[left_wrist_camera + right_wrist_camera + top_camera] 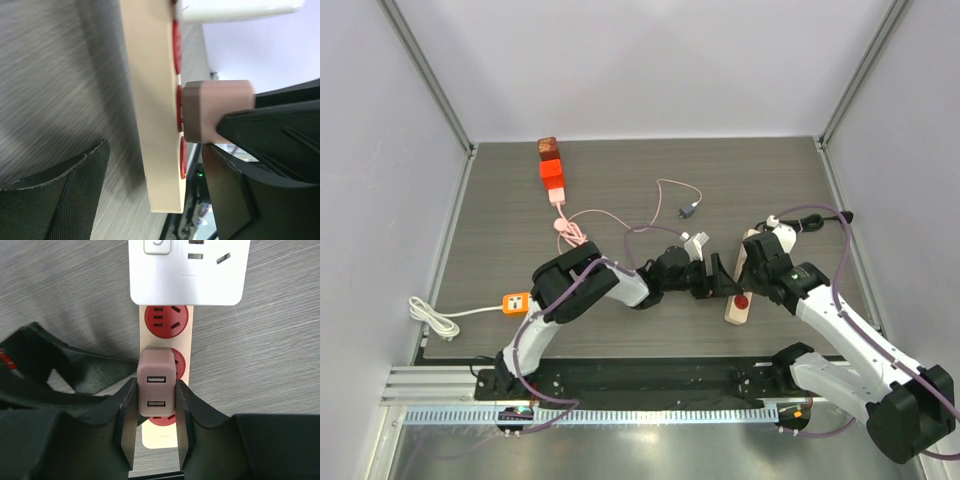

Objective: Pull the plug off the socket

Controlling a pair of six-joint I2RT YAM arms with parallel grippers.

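One pink plug (157, 390) between right gripper (156, 383) fingers (127, 410), in socket strip (165, 322).

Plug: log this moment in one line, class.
right gripper: shut on plug | plug: seated in strip | left gripper: open astride strip

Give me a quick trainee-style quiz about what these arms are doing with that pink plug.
1. True or false: the pink plug is already out of the beige socket strip.
2. Which arm grips the plug? A) left B) right C) neither
3. Fill in: the plug's face shows ___ USB ports.

Key:
1. False. It sits in a red socket.
2. B. The right end effector has a finger against each side of the plug.
3. Two.
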